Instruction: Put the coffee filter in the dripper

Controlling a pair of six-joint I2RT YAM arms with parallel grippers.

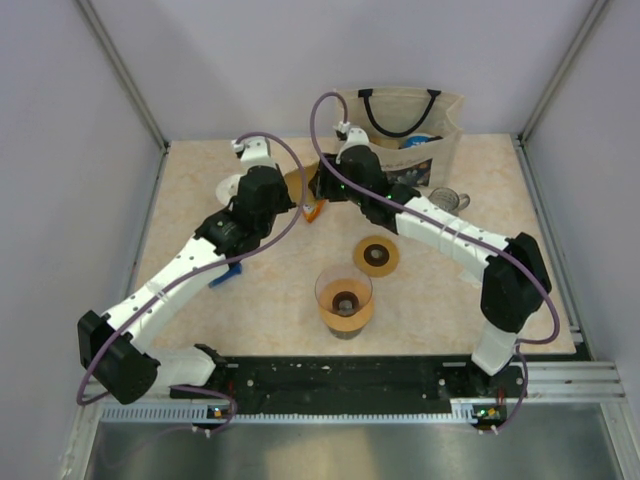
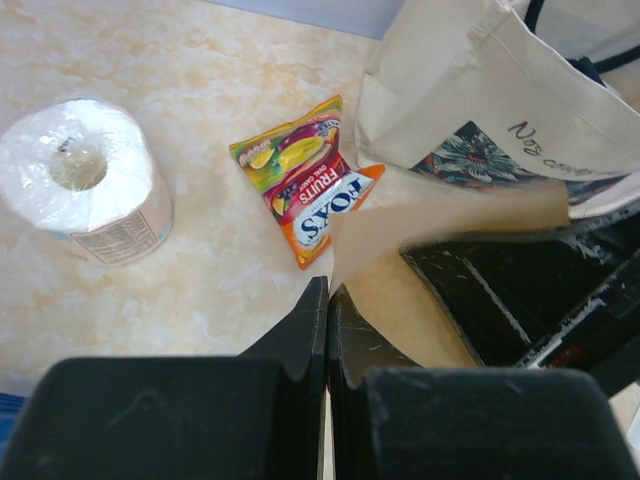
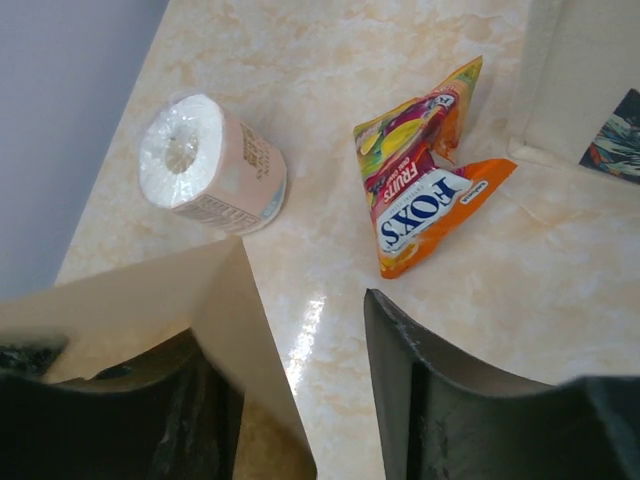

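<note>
Left wrist, grip: left gripper (image 2: 327,322) pressed together, apparently pinching one edge of the coffee filter (image 2: 440,220); candy packet (image 2: 305,190) and paper roll (image 2: 85,180) on the table beyond.
Right wrist, grip: right gripper (image 3: 295,325) partly open, filter paper draped over one finger.
Top, layout: both grippers meeting at the back beside the tote bag (image 1: 400,115); dripper (image 1: 345,300) well apart, nearer the bases.
Progress: filter in hand, seemingly being opened; carrying and seating in the dripper not yet done.
</note>
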